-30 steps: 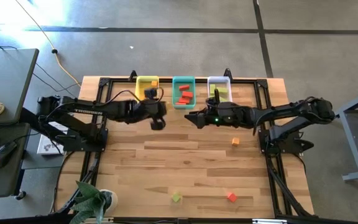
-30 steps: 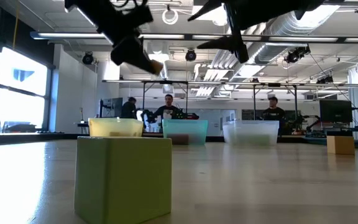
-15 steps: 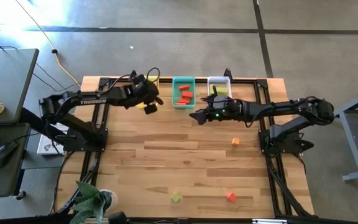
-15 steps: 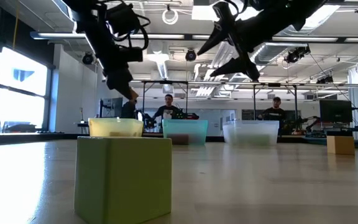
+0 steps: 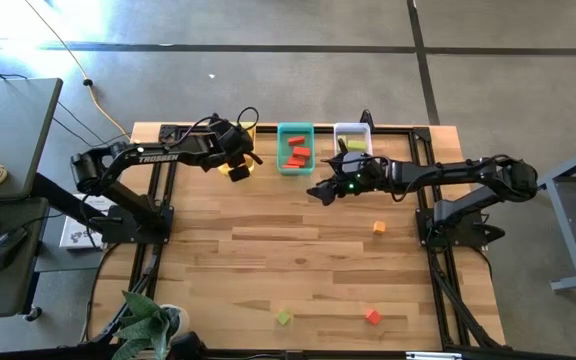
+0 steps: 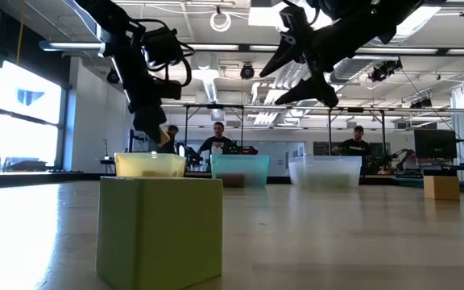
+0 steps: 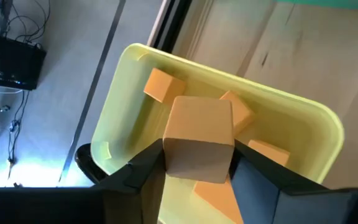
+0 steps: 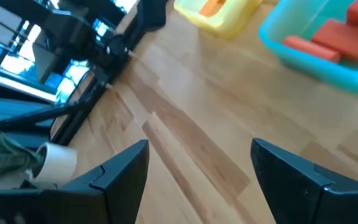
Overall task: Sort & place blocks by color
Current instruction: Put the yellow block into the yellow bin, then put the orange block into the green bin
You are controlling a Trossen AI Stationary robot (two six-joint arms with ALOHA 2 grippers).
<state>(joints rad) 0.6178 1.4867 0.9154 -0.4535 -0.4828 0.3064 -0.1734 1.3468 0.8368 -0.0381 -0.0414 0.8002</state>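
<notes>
Orange block [image 7: 199, 138] sits between the left end effector [image 7: 197, 180] fingers over the yellow bin [image 7: 126, 99]; release comes next. Right end effector [image 8: 194, 171] gapes empty nearby.

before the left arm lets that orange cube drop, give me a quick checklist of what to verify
1. Left gripper over the yellow bin: ok, the bin lies right beneath it in the left wrist view.
2. Orange cube between the fingers: ok, whether they grip it firmly cannot tell.
3. Colour match: ok, the blocks already in the yellow bin are orange.
4. Room in the bin for the cube: ok, bare floor shows.
5. Right gripper out of the way: ok, open, empty, in front of the teal bin.
6. Blocks left on the table: not ok, an orange, a green and a red remain.
</notes>
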